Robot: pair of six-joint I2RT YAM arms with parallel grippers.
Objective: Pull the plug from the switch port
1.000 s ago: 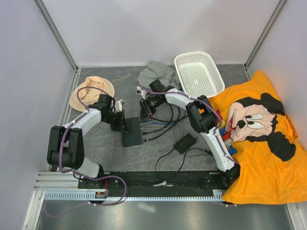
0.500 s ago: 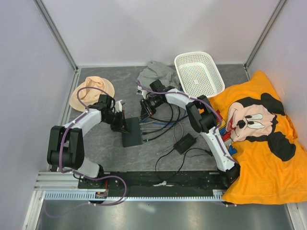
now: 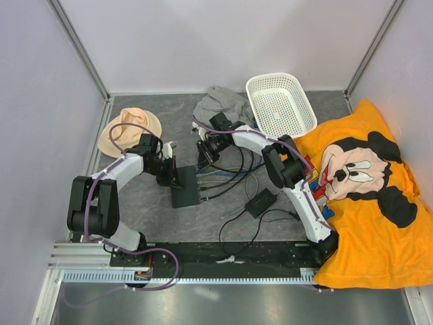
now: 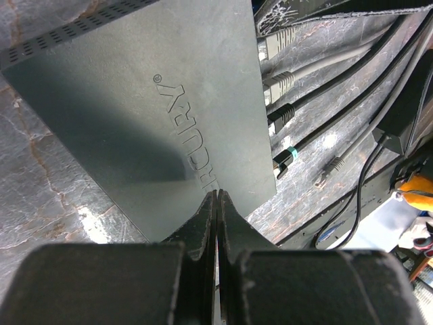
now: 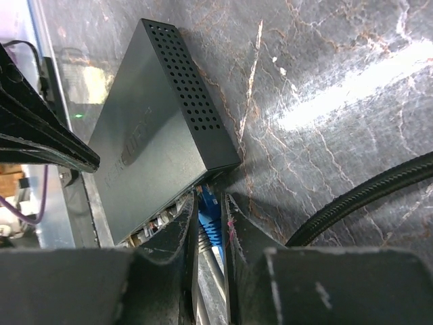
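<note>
The flat black switch (image 3: 185,189) lies between the arms, with several cables plugged into the port row (image 4: 269,81) on its right edge. My left gripper (image 3: 170,175) is shut and empty, its tips (image 4: 216,196) resting on the switch's top (image 4: 149,101). My right gripper (image 3: 203,160) is shut on a blue plug (image 5: 211,223) at the far end of the port row, by the corner of the switch (image 5: 149,135). I cannot tell whether the plug's tip is still seated in its port.
A small black power brick (image 3: 260,202) with thin cords lies right of the switch. Loose cables (image 3: 230,177) run across the mat. A white basket (image 3: 281,101), grey cloth (image 3: 218,101), tan hat (image 3: 128,132) and orange cartoon pillow (image 3: 369,196) surround the area.
</note>
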